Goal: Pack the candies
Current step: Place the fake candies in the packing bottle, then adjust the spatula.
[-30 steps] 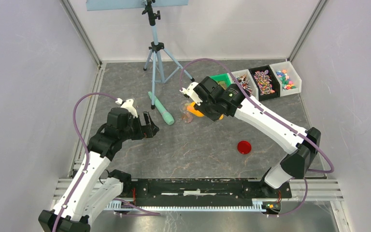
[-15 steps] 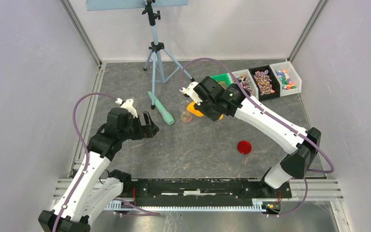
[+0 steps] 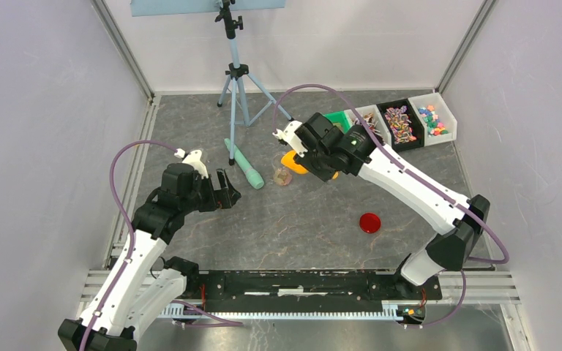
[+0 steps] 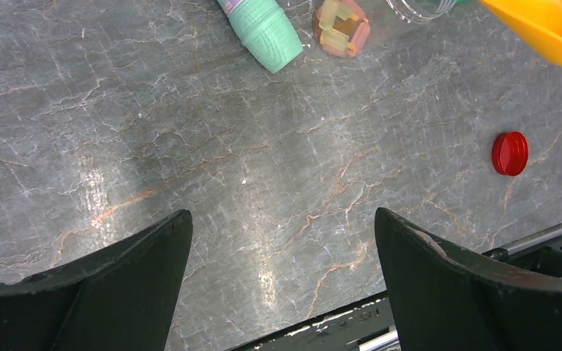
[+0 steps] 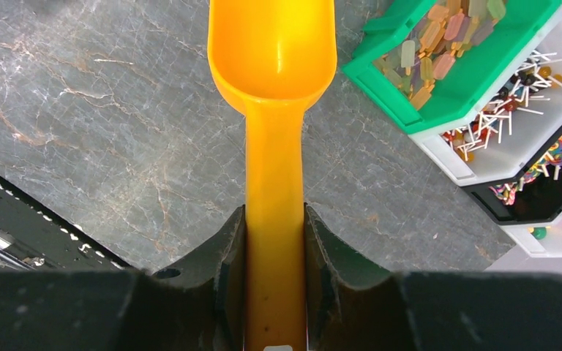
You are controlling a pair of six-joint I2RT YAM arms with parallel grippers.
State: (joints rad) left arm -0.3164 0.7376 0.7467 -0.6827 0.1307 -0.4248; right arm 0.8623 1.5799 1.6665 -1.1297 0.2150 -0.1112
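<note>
Grey marbled surface (image 3: 300,219), matt with faint orange veins, walled by pale panels.

Right gripper (image 5: 275,227): dark fingers clamped on the straight handle of the orange scoop (image 5: 272,58). Scoop is smooth glossy plastic with a rounded bowl, hanging over bare stone just beside the green bin (image 5: 380,66).

Candies (image 5: 439,44) lie heaped in that bin: small pastel oblongs. A few more sit in the clear jar (image 4: 388,22), seen from the left wrist and overhead, through its transparent side. The jar stands upright near a ribbed mint cylinder (image 4: 263,29).

Left gripper (image 4: 282,218): fingers wide apart, nothing between them, above open stone.

Red lid (image 4: 510,153): flat, round, alone, well apart from the jar.

The right wrist view resolves thin lollipop sticks in the white bin (image 5: 497,124). The overhead view alone shows the tripod (image 3: 238,80).
</note>
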